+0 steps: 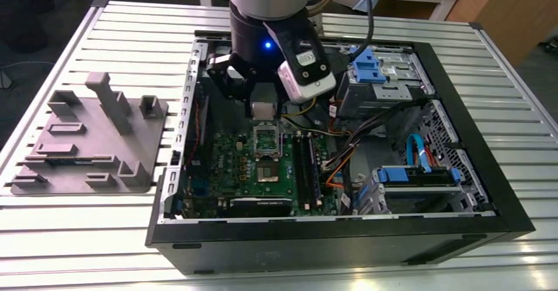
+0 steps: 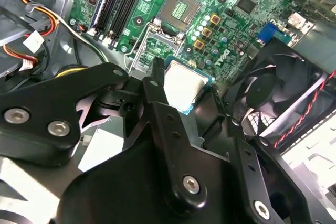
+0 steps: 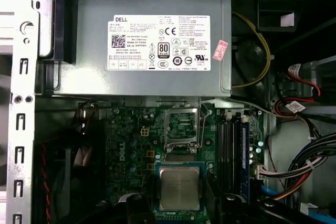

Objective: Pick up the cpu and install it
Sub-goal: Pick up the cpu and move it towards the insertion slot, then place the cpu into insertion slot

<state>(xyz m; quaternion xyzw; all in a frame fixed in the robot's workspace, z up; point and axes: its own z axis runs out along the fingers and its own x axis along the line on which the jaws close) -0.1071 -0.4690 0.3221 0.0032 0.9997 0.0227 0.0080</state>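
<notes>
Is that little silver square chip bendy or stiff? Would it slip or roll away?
Probably stiff: the cpu sits flat in the hand, with a metal-looking top. Likely light, since it is small and thin. Flat and square, it shouldn't roll, though the smooth top may be slippery.

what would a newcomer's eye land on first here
An open computer case on the slatted table, with the arm reaching into it. Inside, the gripper holds the cpu over the green board, close to its silvery socket frame. A grey tray lies on the table at the exterior view's left.
</notes>
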